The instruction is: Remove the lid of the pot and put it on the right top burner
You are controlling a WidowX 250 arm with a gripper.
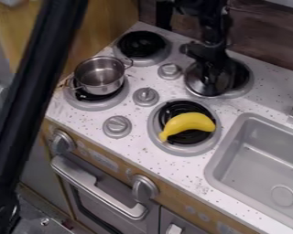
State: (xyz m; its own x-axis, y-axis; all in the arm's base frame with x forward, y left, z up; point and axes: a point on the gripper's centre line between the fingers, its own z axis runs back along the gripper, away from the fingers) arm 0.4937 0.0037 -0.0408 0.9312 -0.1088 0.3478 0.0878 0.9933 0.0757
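Metal pot without its lid, upright on the burner left of centre in the upper half of the frame. Metal lid at the upper-right burner, covering its left part; full contact cannot be confirmed. Black gripper directly at the lid, pointing down; cannot tell whether it is spread or pinching the lid. Yellow toy banana lies across the burner just right of centre. Sink, lower right.

A shiny two-handled metal pot stands upright, uncovered, on the lower left burner; its silver lid overlaps the black, gray-rimmed right top burner.
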